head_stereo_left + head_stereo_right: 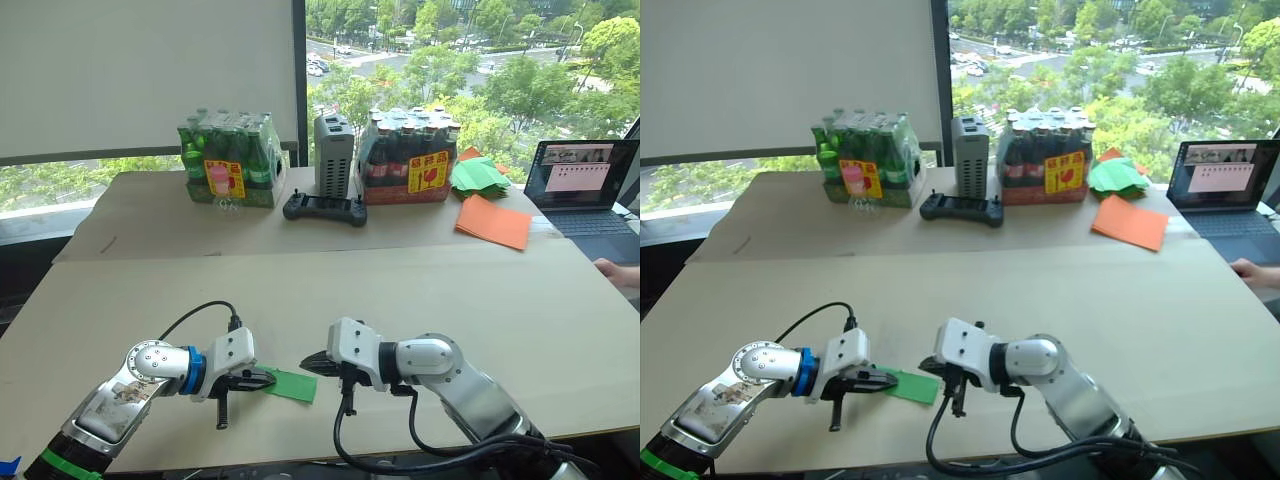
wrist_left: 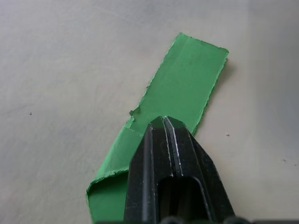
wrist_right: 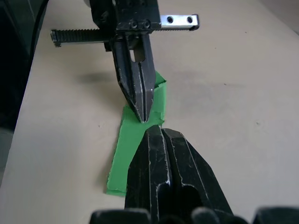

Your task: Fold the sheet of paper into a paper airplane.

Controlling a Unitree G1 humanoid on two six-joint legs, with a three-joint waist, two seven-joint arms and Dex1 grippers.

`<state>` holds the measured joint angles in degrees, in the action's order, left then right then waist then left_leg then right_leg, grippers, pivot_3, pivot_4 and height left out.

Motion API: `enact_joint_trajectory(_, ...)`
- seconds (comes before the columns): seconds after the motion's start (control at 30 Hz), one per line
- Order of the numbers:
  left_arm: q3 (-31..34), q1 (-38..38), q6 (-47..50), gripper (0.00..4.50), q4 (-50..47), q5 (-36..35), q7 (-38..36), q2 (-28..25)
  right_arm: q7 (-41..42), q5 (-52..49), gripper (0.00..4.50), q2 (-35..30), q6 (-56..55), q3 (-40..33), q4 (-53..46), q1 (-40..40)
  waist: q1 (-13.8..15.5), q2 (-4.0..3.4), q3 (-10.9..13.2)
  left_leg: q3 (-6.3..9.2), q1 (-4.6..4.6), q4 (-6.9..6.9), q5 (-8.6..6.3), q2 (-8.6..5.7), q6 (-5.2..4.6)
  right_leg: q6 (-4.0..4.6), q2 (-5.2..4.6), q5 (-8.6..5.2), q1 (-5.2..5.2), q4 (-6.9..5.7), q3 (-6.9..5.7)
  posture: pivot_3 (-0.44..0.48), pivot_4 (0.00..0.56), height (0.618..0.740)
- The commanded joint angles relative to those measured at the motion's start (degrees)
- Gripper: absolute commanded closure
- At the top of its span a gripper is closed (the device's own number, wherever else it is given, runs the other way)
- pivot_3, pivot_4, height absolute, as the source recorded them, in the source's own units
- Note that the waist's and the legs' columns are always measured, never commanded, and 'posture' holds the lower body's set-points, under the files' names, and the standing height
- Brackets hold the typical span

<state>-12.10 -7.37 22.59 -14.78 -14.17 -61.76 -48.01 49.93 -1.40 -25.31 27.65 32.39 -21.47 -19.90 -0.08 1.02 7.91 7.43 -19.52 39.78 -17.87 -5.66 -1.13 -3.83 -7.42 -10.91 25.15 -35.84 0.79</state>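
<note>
Sheet of paper (image 1: pixel 291 384): green folded strip, flat on the table (image 1: pixel 420 290).
Left gripper (image 1: pixel 268 379): fingers together, pressing on the sheet.
Right gripper (image 1: pixel 306 364): fingers together, tip above the sheet.

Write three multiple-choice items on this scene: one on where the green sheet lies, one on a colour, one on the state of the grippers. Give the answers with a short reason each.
1. Where is the sheet of paper?
A. on the laptop
B. on the near table between the two grippers
C. on top of the bottle packs

2. What colour are the flat sheets beside the laptop?
A. orange
B. blue
C. white

3. How do the left gripper and right gripper stand?
A. both wide open
B. one open, one shut
C. both with fingers together, only the left tip on the paper

Answers: 1 B, it lies flat between the tips; 2 A, plainly orange; 3 C, each wrist view shows closed fingers over the green strip.
</note>
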Motion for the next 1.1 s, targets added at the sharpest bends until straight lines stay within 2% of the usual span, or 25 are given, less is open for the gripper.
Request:
enact_joint_trajectory(0.03,-0.59,-0.53,1.30,4.50,0.95,1.45,0.63,0.14,-0.39,4.47,4.48,-0.09,-3.71,3.41,5.96,-1.75,0.01,0.00,0.04,0.00,-0.02,0.01,0.00,0.00,0.00,0.12,0.00,0.07,0.00,0.00,0.00,0.000,0.150,0.696)
enact_joint_trajectory(0.13,-0.33,-1.02,1.51,4.50,0.59,1.11,0.95,0.83,0.19,6.75,4.48,-0.93,-3.04,5.52,9.39,-1.63,-0.15,-0.02,0.05,-0.04,0.03,0.00,0.00,-0.01,0.00,0.13,0.00,0.08,-0.01,0.00,0.02,0.000,0.150,0.696)
enact_joint_trajectory(0.33,-0.08,-2.99,3.71,4.50,-0.44,-0.36,0.66,2.74,1.38,7.26,4.48,-2.02,0.81,6.29,8.99,-0.78,-0.07,-0.02,0.05,-0.03,0.12,-0.02,-0.03,0.07,0.06,0.15,0.08,0.05,-0.07,-0.01,0.01,0.000,0.150,0.696)
enact_joint_trajectory(0.57,-4.12,-4.29,1.69,4.50,1.84,3.14,-0.19,4.44,1.39,7.34,4.48,-2.18,2.11,6.65,8.09,-0.52,0.06,-0.02,0.05,-0.03,0.13,-0.02,-0.04,0.07,0.05,0.15,0.08,0.04,-0.09,0.01,0.02,0.000,0.150,0.696)
enact_joint_trajectory(0.7,-4.59,-3.78,-0.58,4.50,4.58,4.85,-1.16,3.40,1.33,7.53,4.48,-2.45,2.59,6.63,7.76,-0.64,0.24,-0.02,0.05,-0.03,0.19,-0.02,-0.05,0.07,0.05,-0.04,0.07,-0.07,-0.15,0.02,0.02,0.000,0.150,0.696)
enact_joint_trajectory(1.1,-0.27,-2.58,-3.88,4.50,12.68,4.97,-2.55,-0.13,1.70,7.47,4.48,-3.29,3.41,6.59,7.19,-1.10,-0.18,-0.08,-0.01,-0.03,0.25,-0.07,-0.06,0.14,0.08,-0.14,0.12,-0.19,-0.15,0.00,0.01,0.000,0.150,0.696)
